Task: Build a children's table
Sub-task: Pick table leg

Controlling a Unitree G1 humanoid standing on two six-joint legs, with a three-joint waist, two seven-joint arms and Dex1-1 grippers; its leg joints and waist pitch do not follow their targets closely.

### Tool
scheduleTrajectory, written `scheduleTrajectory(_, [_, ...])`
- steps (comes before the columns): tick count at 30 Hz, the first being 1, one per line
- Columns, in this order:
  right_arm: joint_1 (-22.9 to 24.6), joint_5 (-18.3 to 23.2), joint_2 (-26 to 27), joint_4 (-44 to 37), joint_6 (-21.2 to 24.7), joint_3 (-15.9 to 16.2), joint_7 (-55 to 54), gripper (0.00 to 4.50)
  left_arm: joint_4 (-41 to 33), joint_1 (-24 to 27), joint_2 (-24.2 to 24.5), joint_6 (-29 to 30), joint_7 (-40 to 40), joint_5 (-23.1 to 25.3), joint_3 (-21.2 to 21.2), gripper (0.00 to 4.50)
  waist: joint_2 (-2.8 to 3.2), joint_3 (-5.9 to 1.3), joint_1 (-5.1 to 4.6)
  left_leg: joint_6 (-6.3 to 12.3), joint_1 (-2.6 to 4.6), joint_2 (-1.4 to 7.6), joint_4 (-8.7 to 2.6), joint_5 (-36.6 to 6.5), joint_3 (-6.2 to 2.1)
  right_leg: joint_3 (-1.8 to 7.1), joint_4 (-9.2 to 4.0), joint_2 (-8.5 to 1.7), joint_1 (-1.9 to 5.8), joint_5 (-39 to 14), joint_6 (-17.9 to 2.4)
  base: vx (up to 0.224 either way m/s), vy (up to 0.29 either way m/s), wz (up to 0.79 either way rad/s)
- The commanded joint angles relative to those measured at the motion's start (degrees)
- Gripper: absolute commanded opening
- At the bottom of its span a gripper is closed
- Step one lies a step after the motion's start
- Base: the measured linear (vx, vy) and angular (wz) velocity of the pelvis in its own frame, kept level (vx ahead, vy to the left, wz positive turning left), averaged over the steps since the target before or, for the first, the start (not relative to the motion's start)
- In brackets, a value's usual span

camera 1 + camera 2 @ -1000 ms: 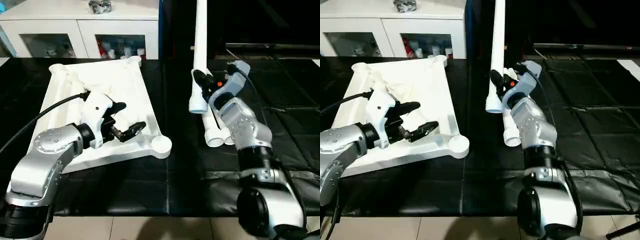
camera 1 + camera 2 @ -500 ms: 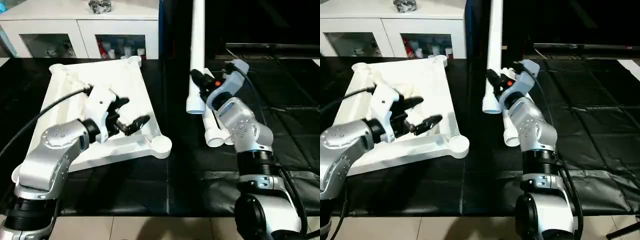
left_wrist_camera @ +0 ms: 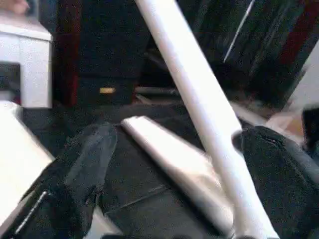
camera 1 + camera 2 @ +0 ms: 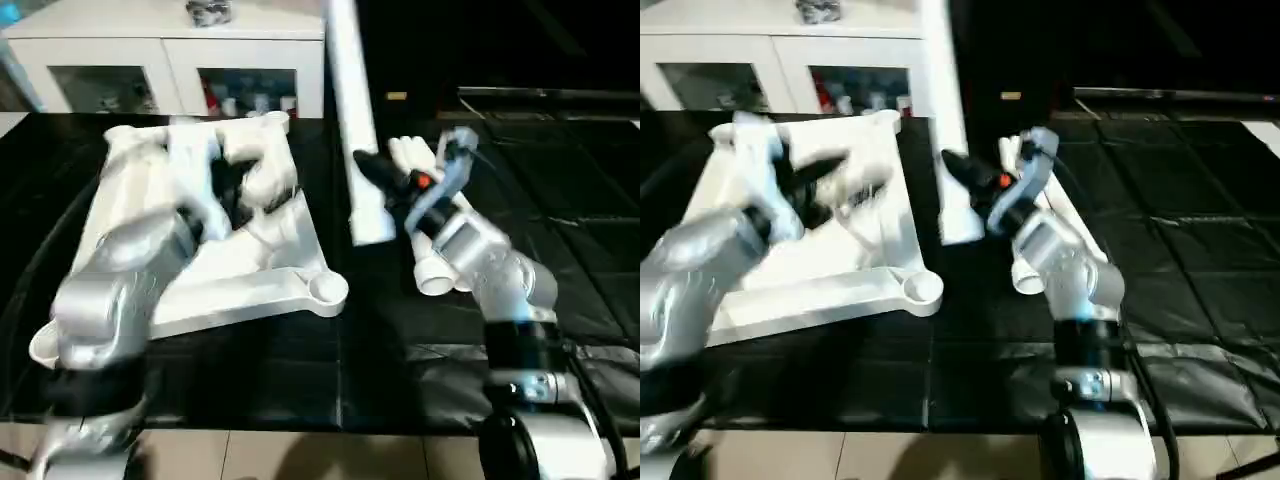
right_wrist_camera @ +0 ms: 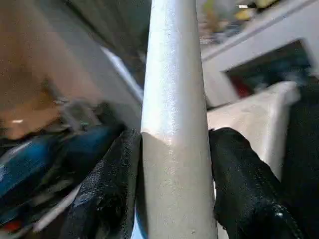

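Note:
The children's table top [image 4: 265,290] lies upside down on the left of the black mat, its near corner socket [image 4: 327,289] facing up. My right gripper [image 4: 385,182] is shut on one white leg [image 4: 350,120], which stands tilted to the left with its lower end [image 4: 370,225] in the air beside the top's right edge. In the right wrist view the leg [image 5: 174,124] sits clamped between both fingers [image 5: 107,189]. Three more legs [image 4: 432,262] lie behind it. My left gripper [image 4: 245,185] hovers open over the top; its wrist view shows the held leg [image 3: 199,114] ahead.
A white glass-door cabinet [image 4: 160,60] stands behind the table top. The black mat [image 4: 440,340] runs to the right and forward to the bench's front edge, with tiled floor below it.
My left arm has lifted and swung away from me across the top, still open. My right gripper has carried the leg left and tipped it toward the top.

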Motion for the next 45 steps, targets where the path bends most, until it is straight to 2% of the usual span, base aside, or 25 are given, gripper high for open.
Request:
scheduleTrajectory(1, [0.8,2.1,-0.2,-3.4,1.3,-0.1,2.1,1.78,2.0,-2.9,-3.0,2.2,3.5,-5.7,3.5,4.5,-0.25,-4.12,0.44,2.33,-0.3,0.71,-3.1,1.0,0.47,1.66,-3.24,-2.87,4.38,6.1,-15.1,0.0,0.0,0.0])
scheduleTrajectory(2, [1.1,2.0,-0.1,-3.9,1.3,0.2,2.2,1.78,2.6,-3.5,-3.9,2.8,4.0,-6.7,3.8,4.5,-0.07,-4.13,0.57,2.44,-0.18,0.78,-3.09,0.7,0.4,1.62,-3.39,-2.9,4.26,6.0,-15.4,0.0,0.0,0.0])
scheduleTrajectory(3, [1.4,2.2,-0.1,-4.4,1.5,0.5,2.4,1.78,2.9,-3.8,-4.5,3.2,4.2,-7.2,4.1,4.5,-0.2,-4.11,0.58,2.5,-0.22,0.78,-3.11,0.7,0.4,1.62,-3.43,-2.92,4.3,6.0,-15.3,0.0,0.0,0.0])
scheduleTrajectory(8, [2.9,3.4,-0.2,-7.0,2.3,2.5,4.2,1.78,4.6,-5.4,-8.2,4.7,6.9,-10.5,6.9,4.5,-0.07,-4.11,0.55,3.12,-0.32,0.85,-3.17,0.8,0.22,1.53,-3.58,-2.96,4.42,5.0,-14.7,0.0,0.0,0.0])
scheduleTrajectory(9, [3.3,2.8,-0.5,-7.6,2.2,3.8,4.9,1.78,5.4,-6.5,-9.7,5.5,8.5,-12.8,8.7,4.5,0.03,-4.15,0.52,3.08,-0.25,0.85,-3.06,0.9,0.26,1.5,-3.6,-2.94,4.34,5.4,-14.8,0.0,0.0,0.0])
scheduleTrajectory(13, [3.8,1.4,-1.2,-8.5,1.9,5.9,6.2,1.78,5.7,-7.9,-11.3,6.7,10.4,-16.4,10.4,4.5,-0.1,-4.11,0.7,3.06,-0.26,0.87,-3.1,0.8,0.14,1.47,-3.69,-2.97,4.39,5.4,-15.1,0.0,0.0,0.0])
scheduleTrajectory(17, [3.9,0.3,-1.4,-9.4,1.3,7.1,6.6,1.78,5.8,-8.4,-11.3,6.9,11.4,-16.4,10.3,4.5,-0.06,-4.07,0.81,3.21,-0.29,0.95,-3.15,0.8,0.09,1.41,-3.7,-3.03,4.36,4.7,-14.5,0.0,0.0,0.0])
scheduleTrajectory(18, [4.0,-1.0,-1.5,-10.0,0.3,8.0,6.3,1.78,5.9,-8.8,-11.2,6.7,12.8,-15.3,10.0,4.5,0.01,-4.04,0.89,3.08,-0.27,1.04,-3.16,0.7,0.04,1.39,-3.73,-3.06,4.28,4.5,-14.4,0.0,0.0,0.0])
scheduleTrajectory(20, [4.0,-1.5,-1.5,-10.2,-0.1,8.4,6.2,1.78,5.9,-8.9,-11.2,6.7,13.3,-15.0,9.9,4.21,-0.03,-4.04,0.97,2.97,-0.24,1.01,-3.17,0.6,0.07,1.42,-3.76,-3.07,4.31,4.3,-14.2,0.0,0.0,0.0])
scheduleTrajectory(22, [3.8,-7.9,-2.1,-9.8,-5.4,11.8,3.4,1.78,6.4,-9.5,-10.3,5.9,15.5,-10.7,8.0,4.14,0.2,-4.1,1.28,2.4,-0.16,1.26,-3.19,1.0,-0.07,1.35,-3.72,-3.19,4.12,4.2,-13.5,0.0,0.0,0.0])
scheduleTrajectory(25, [3.6,-12.8,-1.7,-9.0,-10.3,14.6,0.8,1.78,6.8,-10.0,-9.6,4.7,18.7,-7.1,5.4,3.87,0.25,-4.1,1.43,1.6,-0.02,1.06,-3.14,1.0,0.0,1.44,-3.72,-3.16,4.1,4.2,-12.6,0.0,0.0,0.0])
scheduleTrajectory(26, [3.5,-13.7,-1.6,-9.1,-11.2,15.2,0.5,1.78,7.0,-10.3,-10.1,4.6,19.9,-7.1,5.6,3.77,0.43,-4.05,1.46,1.15,-0.06,1.07,-3.16,0.7,-0.03,1.42,-3.69,-3.1,4.05,4.7,-12.6,0.0,0.0,0.0])
scheduleTrajectory(27, [3.5,-14.5,-1.6,-9.2,-12.1,15.7,0.3,1.78,7.2,-10.5,-10.5,4.5,20.8,-7.1,5.8,3.72,0.3,-4.07,1.46,1.05,-0.13,0.99,-3.15,0.5,-0.07,1.42,-3.61,-3.06,4.23,5.5,-12.9,0.0,0.0,0.0])
scheduleTrajectory(29, [3.4,-15.4,-1.5,-9.1,-12.9,16.0,-0.3,1.78,7.4,-10.7,-10.6,4.3,21.6,-6.6,5.6,3.67,0.37,-4.09,1.5,0.99,-0.17,1.01,-3.16,0.5,-0.1,1.4,-3.52,-3.05,4.26,6.6,-13.1,0.0,0.0,0.0])
scheduleTrajectory(30, [3.3,-16.1,-1.4,-9.1,-13.6,16.2,-0.7,1.78,7.6,-10.7,-10.8,4.0,22.3,-6.3,5.6,3.48,0.39,-4.13,1.49,1.01,-0.13,0.97,-3.11,0.5,-0.09,1.41,-3.5,-3.01,4.24,7.0,-13.2,0.0,0.0,0.0])
scheduleTrajectory(35, [3.1,-19.4,-1.2,-8.1,-17.1,17.8,-2.1,1.78,8.4,-11.5,-12.8,3.0,24.1,-6.8,6.8,3.14,0.41,-4.05,1.38,0.88,-0.19,0.9,-3.19,-0.6,-0.13,1.37,-3.61,-3.02,4.38,6.9,-13.4,0.0,0.0,0.0])
scheduleTrajectory(36, [3.1,-19.8,-1.1,-7.9,-17.7,18.0,-2.2,1.78,8.4,-11.7,-13.5,3.0,24.3,-7.3,7.3,2.91,0.35,-4.05,1.35,0.92,-0.23,0.9,-3.19,-0.7,-0.12,1.36,-3.61,-3.02,4.4,6.9,-13.4,0.0,0.0,0.0])
scheduleTrajectory(40, [3.0,-21.0,-1.0,-6.8,-19.4,18.4,-2.9,1.78,8.5,-12.7,-15.5,2.7,26.3,-10.2,9.4,2.69,0.29,-4.04,1.34,1.24,-0.3,0.93,-3.13,-0.7,-0.14,1.37,-3.57,-3.1,4.46,7.1,-14.0,0.0,0.0,0.0])
scheduleTrajectory(41, [2.9,-21.2,-1.0,-6.6,-19.6,18.5,-3.0,1.78,8.5,-12.9,-15.7,2.6,26.6,-10.6,9.7,2.46,0.23,-4.0,1.29,1.43,-0.27,0.93,-3.16,-0.7,-0.13,1.35,-3.65,-3.04,4.44,7.2,-14.0,0.0,0.0,0.0])
scheduleTrajectory(44, [3.0,-21.5,-0.8,-6.4,-19.9,18.6,-3.0,1.78,8.6,-13.1,-16.1,2.2,27.3,-11.7,10.4,2.36,0.29,-4.03,1.16,1.85,-0.3,0.89,-3.14,-0.7,-0.17,1.29,-3.62,-2.97,4.49,7.2,-13.8,0.0,0.0,0.0])
scheduleTrajectory(45, [3.0,-21.7,-0.7,-6.5,-20.1,18.6,-3.1,1.78,8.6,-13.0,-16.2,2.2,27.4,-11.9,10.4,2.18,0.25,-4.07,1.15,1.97,-0.27,0.87,-3.09,-0.5,-0.16,1.3,-3.59,-2.96,4.49,7.4,-13.8,0.0,0.0,0.0])
